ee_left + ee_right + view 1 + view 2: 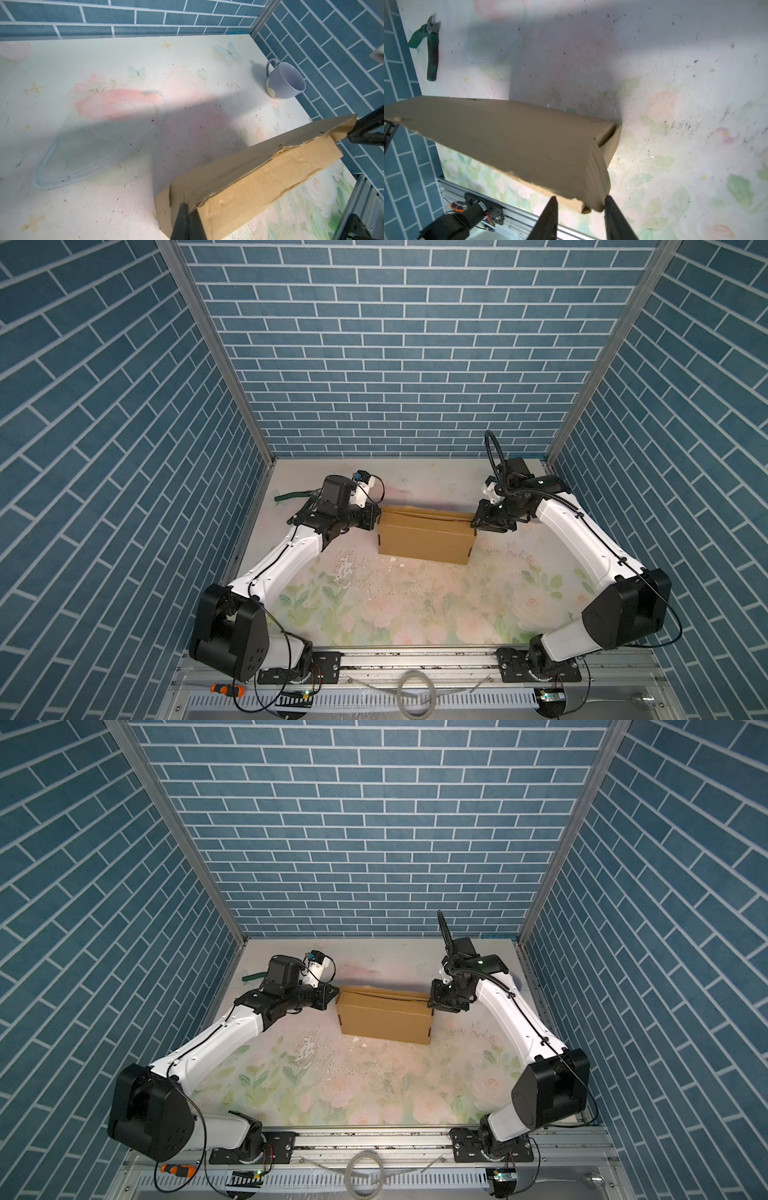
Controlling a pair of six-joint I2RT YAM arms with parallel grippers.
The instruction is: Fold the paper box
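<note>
One paper box (426, 541), plain brown corrugated, folded closed, lid edge creased and frayed, on the tabletop (374, 605), centre-rear. Left jaws pinch its left top edge; right jaws spread astride its right corner.

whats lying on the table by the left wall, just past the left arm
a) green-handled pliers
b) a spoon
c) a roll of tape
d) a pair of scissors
a, green-handled pliers lie flat there in both top views, and the right wrist view shows their metal cutting head.
</note>
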